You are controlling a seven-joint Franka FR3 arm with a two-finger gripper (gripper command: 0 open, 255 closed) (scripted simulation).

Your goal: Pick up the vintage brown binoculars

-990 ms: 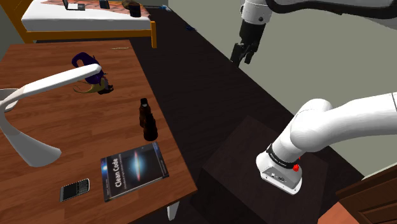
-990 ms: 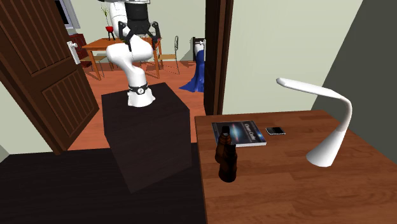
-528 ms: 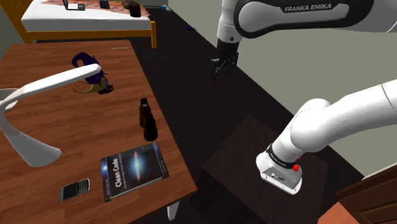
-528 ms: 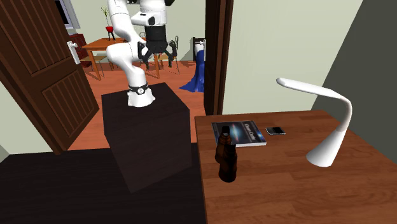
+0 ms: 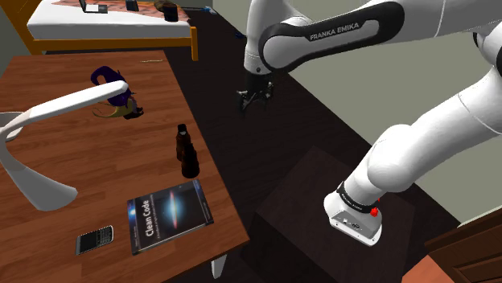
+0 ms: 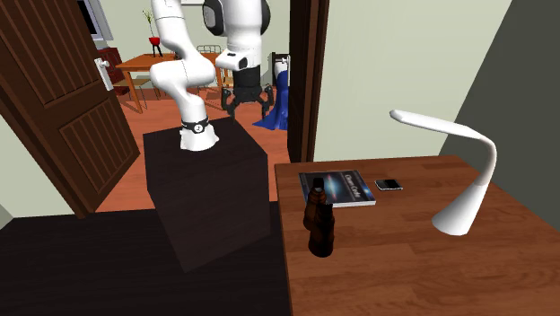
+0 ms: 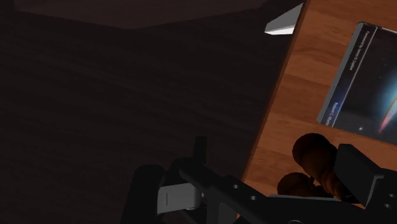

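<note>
- Binoculars (image 5: 186,153), dark brown, stood upright near the edge of the wooden surface (image 5: 104,173) in the shoulder view, a book (image 5: 169,213) just beside them. The claw (image 5: 254,103) hung over the dark floor (image 5: 241,165), well apart from them.
- Second exterior view: the claw (image 6: 242,99) had its fingers spread wide, gripping nothing. The binoculars (image 6: 319,220) stood near the book (image 6: 341,187), and a white lamp (image 6: 458,179) stood farther along.
- Wrist view: the brown binoculars (image 7: 315,168) sat by the surface's (image 7: 286,121) edge, near the book (image 7: 372,83).
</note>
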